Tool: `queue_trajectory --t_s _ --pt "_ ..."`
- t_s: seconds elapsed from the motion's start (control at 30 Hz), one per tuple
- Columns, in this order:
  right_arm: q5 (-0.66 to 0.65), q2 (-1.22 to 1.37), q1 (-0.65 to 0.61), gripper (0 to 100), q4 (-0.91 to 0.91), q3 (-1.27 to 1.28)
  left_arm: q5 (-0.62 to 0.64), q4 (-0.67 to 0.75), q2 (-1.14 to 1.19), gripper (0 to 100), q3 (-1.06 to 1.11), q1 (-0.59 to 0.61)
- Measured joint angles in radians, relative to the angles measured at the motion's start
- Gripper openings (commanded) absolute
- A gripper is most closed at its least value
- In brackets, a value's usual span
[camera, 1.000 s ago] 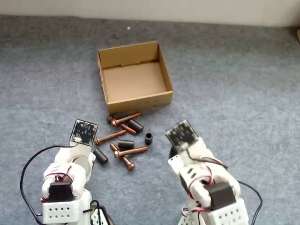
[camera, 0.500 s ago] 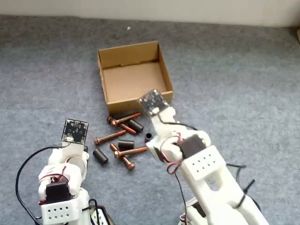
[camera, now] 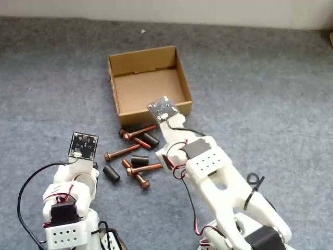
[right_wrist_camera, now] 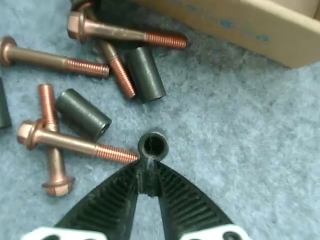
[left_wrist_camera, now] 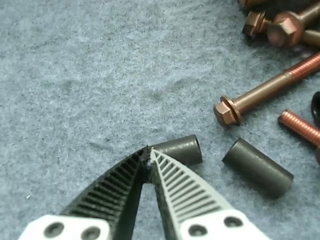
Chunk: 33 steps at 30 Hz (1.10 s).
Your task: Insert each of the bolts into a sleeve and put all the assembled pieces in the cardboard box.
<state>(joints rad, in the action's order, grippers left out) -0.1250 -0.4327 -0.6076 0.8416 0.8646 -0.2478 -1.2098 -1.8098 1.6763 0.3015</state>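
Now, we see right gripper fingers pressed together, tips just beside upright sleeve, near cardboard box. We judge: spread fingers first, straddle sleeve, keep it upright, avoid nudging bolt just beside it. Left gripper fingers likewise together, tips against lying sleeve.
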Motion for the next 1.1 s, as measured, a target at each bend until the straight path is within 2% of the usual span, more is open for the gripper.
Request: queue_trajectory --t_s 0.3,0.57,0.73,0.87,0.97,1.1 --pt "0.043 0.114 0.015 0.6 -0.140 -0.018 0.000 0.000 0.000 1 0.000 0.000" --pt "0.043 0.385 0.187 0.6 -0.158 -0.256 0.000 0.000 0.000 1 0.000 0.000" --pt "0.051 0.402 0.216 1.3 0.009 -0.422 0.000 0.000 0.000 1 0.000 0.000" --pt "0.064 0.381 0.207 11.0 0.206 -0.519 0.000 0.000 0.000 1 0.000 0.000" --pt "0.161 0.374 0.175 18.9 0.301 -0.545 0.000 0.000 0.000 1 0.000 0.000" --pt "0.361 0.394 0.132 19.8 0.341 -0.549 0.000 0.000 0.000 1 0.000 0.000"
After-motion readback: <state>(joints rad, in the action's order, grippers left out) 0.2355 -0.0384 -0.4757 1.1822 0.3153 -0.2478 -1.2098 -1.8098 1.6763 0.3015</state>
